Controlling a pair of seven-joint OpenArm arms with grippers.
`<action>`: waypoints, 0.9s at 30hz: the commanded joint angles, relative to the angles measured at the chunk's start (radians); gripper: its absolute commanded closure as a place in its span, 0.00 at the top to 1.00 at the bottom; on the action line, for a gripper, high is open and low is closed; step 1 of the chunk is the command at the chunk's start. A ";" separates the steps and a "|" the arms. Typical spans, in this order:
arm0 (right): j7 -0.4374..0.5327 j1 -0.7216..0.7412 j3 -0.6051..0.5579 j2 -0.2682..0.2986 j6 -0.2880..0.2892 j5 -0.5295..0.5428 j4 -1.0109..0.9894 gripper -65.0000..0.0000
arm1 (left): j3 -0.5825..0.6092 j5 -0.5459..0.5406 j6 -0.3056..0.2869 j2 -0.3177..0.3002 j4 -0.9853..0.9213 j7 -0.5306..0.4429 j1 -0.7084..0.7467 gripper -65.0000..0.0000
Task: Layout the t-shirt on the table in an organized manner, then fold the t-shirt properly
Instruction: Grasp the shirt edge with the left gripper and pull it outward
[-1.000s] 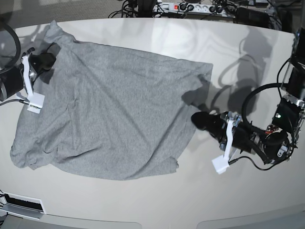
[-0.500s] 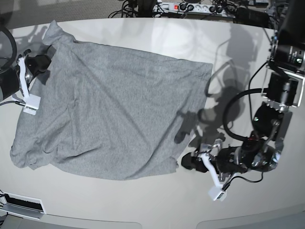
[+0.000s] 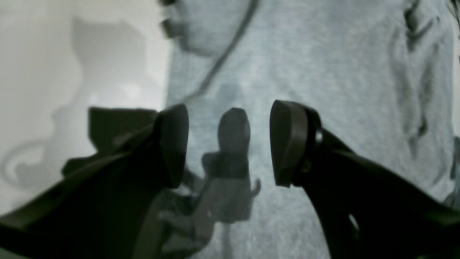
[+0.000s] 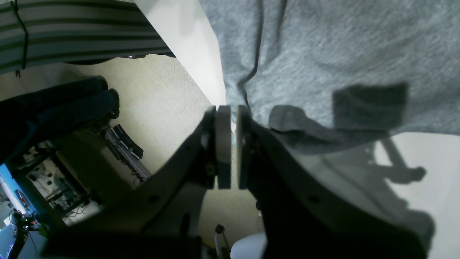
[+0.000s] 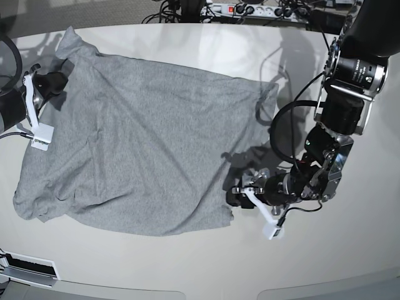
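Grey t-shirt (image 5: 144, 144) lies spread on table (image 5: 187, 262). Left gripper (image 5: 235, 195) jaws apart, low over the shirt's near hem corner. Right gripper (image 4: 229, 115) pinched together at the far edge; cloth caught: can't tell.

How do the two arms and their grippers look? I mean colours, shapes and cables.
Both arms are black. The left gripper has dark, rounded finger pads, a white bracket and a looping black cable. The right gripper also carries a white bracket; its pads are dark and rounded too.
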 commanded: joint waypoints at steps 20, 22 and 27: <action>0.003 0.015 0.011 0.023 0.002 0.017 0.007 0.07 | -0.002 0.172 0.073 0.026 -0.007 -0.296 0.084 0.06; 0.003 0.016 0.011 0.023 0.002 0.017 0.007 0.07 | -0.002 0.190 0.135 0.026 -0.007 -0.299 0.084 0.10; 0.003 0.016 0.011 0.023 0.002 0.017 0.007 0.07 | -0.003 0.226 0.247 0.026 -0.007 -0.317 0.084 0.36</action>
